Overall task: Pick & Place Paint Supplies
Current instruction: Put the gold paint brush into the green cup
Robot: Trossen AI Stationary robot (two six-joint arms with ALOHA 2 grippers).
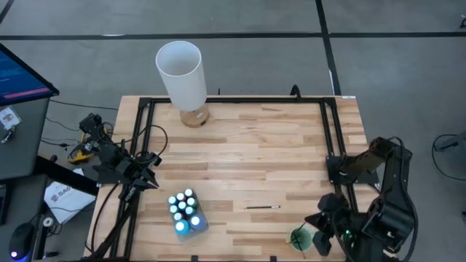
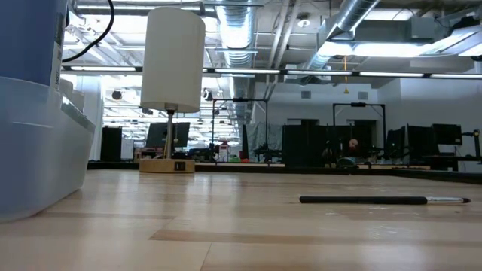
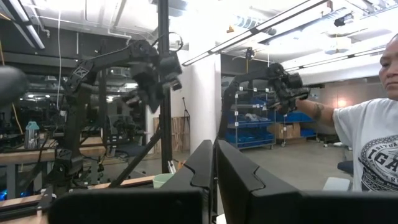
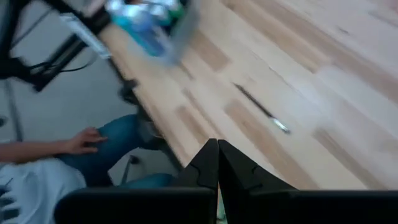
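Note:
Several small white-capped bottles [image 1: 185, 209] stand together in a clear bin [image 2: 38, 150] near the table's front edge, left of centre. One thin dark brush [image 1: 262, 207] lies flat on the wood to their right, and it also shows in the low view [image 2: 384, 200] and the right wrist view [image 4: 261, 111]. My right gripper [image 1: 318, 227] hangs shut above the near right corner, next to a small green cup [image 1: 300, 237], with nothing between its fingers [image 4: 208, 165]. My left gripper [image 1: 154, 180] waits shut at the table's left edge, its fingers [image 3: 202, 165] pointing out into the room.
A tall white cylinder [image 1: 180, 73] stands on a wooden base [image 2: 167, 165] at the far edge. A black frame [image 1: 240, 100] runs along the table's sides. A person's hand [image 4: 84, 140] and legs show off the table's near edge, and the same person [image 3: 373, 137] shows in the left wrist view.

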